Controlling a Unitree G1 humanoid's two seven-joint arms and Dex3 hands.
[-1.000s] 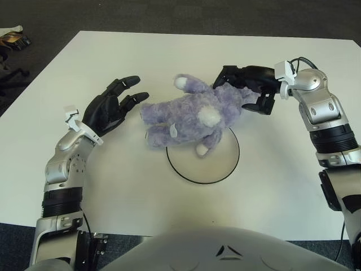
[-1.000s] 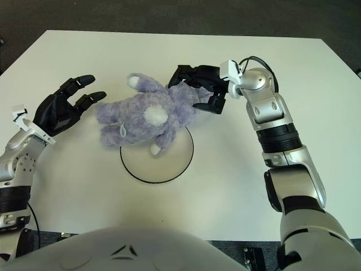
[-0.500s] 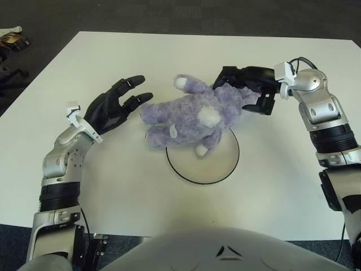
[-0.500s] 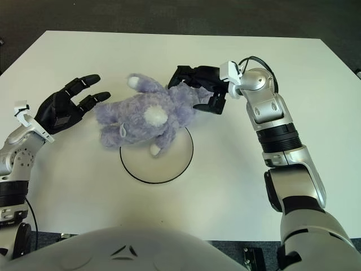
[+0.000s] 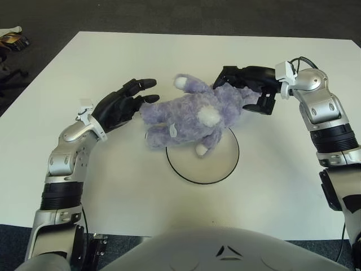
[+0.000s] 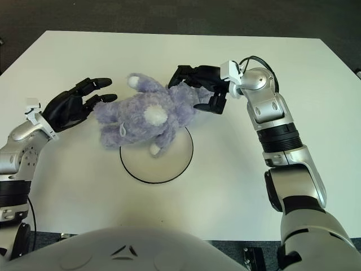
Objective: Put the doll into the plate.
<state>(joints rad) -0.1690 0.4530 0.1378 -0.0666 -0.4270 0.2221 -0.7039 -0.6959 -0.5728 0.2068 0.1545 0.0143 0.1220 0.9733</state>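
A purple plush doll [image 5: 192,116] lies flat on the white table, its lower part overlapping the upper left rim of the round white plate [image 5: 217,169]. My right hand [image 5: 248,84] holds the doll's right end, black fingers curled over the top and the thumb below. My left hand [image 5: 121,104] is at the doll's left end, fingers spread, with the fingertips [image 6: 107,97] touching the plush.
The white table [image 5: 113,186] reaches the dark floor on every side. Some small items [image 5: 11,38] lie on the floor beyond the far left corner. My torso fills the bottom edge of the view.
My left hand has moved right and slightly forward until its fingertips meet the doll's left end. The right hand and the doll have not moved.
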